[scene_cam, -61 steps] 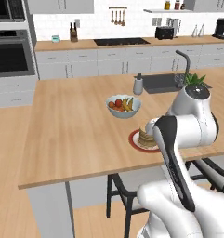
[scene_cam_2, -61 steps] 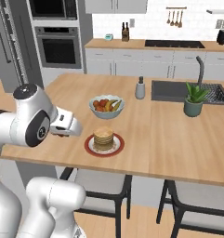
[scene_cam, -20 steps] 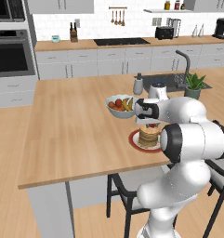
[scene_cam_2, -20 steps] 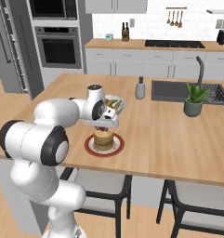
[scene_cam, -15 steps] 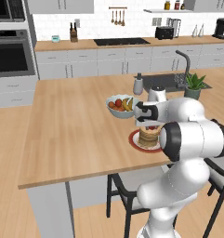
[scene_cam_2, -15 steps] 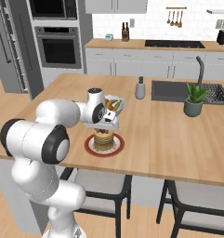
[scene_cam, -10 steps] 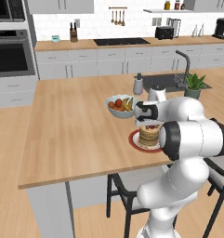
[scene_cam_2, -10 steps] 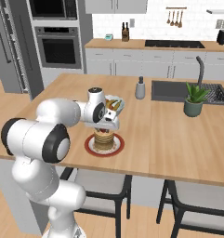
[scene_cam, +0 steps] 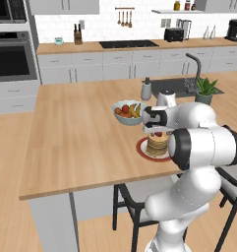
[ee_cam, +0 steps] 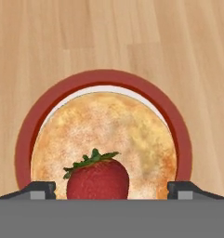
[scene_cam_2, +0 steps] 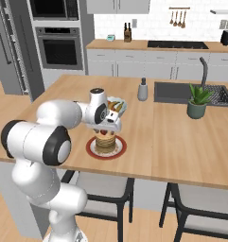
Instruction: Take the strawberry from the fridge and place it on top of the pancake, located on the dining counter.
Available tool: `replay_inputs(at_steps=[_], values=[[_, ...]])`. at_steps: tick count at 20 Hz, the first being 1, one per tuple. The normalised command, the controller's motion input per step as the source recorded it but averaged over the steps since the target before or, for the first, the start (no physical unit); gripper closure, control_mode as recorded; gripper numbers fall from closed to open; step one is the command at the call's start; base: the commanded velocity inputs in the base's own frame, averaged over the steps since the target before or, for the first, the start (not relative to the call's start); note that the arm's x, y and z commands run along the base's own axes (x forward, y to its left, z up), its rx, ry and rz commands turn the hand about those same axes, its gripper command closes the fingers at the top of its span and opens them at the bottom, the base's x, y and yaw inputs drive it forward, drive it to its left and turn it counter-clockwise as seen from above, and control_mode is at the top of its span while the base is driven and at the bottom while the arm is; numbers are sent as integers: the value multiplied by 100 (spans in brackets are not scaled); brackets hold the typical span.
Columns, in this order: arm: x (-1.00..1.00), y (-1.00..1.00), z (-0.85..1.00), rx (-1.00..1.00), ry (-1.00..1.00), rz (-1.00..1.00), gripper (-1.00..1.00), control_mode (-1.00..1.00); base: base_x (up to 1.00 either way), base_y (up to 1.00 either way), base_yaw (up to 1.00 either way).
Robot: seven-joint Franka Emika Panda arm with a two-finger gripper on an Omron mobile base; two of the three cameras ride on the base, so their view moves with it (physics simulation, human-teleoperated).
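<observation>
The claw [ee_cam: 111, 188] hangs directly above the pancake [ee_cam: 104, 144], its two fingertips [ee_cam: 39, 189] spread wide, each clear of the strawberry [ee_cam: 98, 179] between them. The strawberry lies on its side on the pancake's top, leafy cap pointing sideways, gripped by nothing. The pancake stack [scene_cam_2: 105, 140] lies on a red-rimmed plate [ee_cam: 25, 135] on the dining counter [scene_cam: 75, 142]. A fruit bowl [scene_cam: 128, 111] stands just beyond the claw, and a potted plant [scene_cam_2: 198, 100] is well off to one side.
</observation>
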Motion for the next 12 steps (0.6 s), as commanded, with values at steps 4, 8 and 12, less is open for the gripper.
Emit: replay_inputs(at_steps=[4, 8, 12], values=[[0, 0, 27, -2, 0, 0, -100, -100, 0, 0, 0], [-26, 1, 50, -5, -7, 0, -100, -100, 0, 0, 0], [-82, 4, 76, 0, -22, 0, -100, -100, 0, 0, 0]])
